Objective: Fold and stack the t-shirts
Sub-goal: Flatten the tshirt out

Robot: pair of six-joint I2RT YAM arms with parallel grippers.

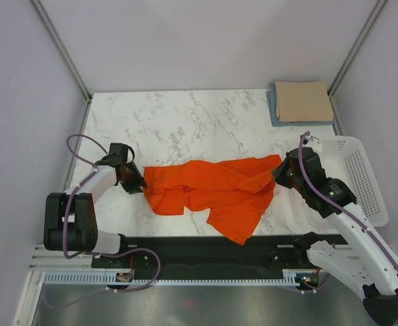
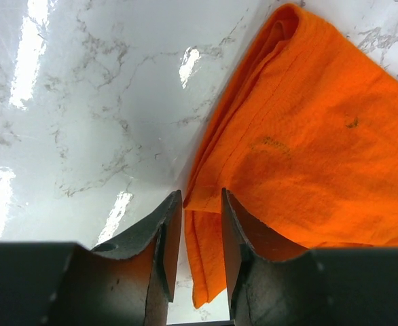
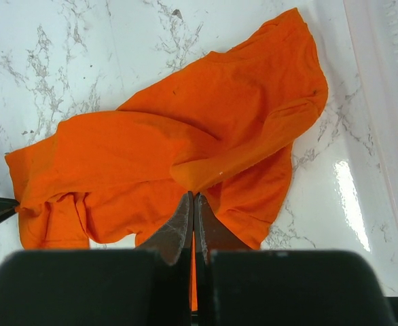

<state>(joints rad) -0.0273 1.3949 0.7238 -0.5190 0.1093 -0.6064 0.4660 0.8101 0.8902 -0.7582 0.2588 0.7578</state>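
The bright orange t-shirt [image 1: 212,187] lies crumpled across the near middle of the marble table [image 1: 185,122]. My left gripper [image 1: 136,182] is at its left end. In the left wrist view its jaws [image 2: 200,195] stand apart around a hanging folded edge of the orange cloth [image 2: 308,136], with table showing beside the cloth. My right gripper [image 1: 278,171] is at the shirt's right corner. Its fingers [image 3: 193,195] are shut on a raised fold of the orange t-shirt [image 3: 151,149]. A folded tan-beige t-shirt [image 1: 303,100] rests on a folded light blue one [image 1: 274,109] at the far right corner.
The white perforated basket [image 1: 362,176] stands at the table's right edge, just beyond my right arm, and its rim [image 3: 389,68] shows in the right wrist view. Grey walls enclose the table on three sides. A black rail runs along the near edge.
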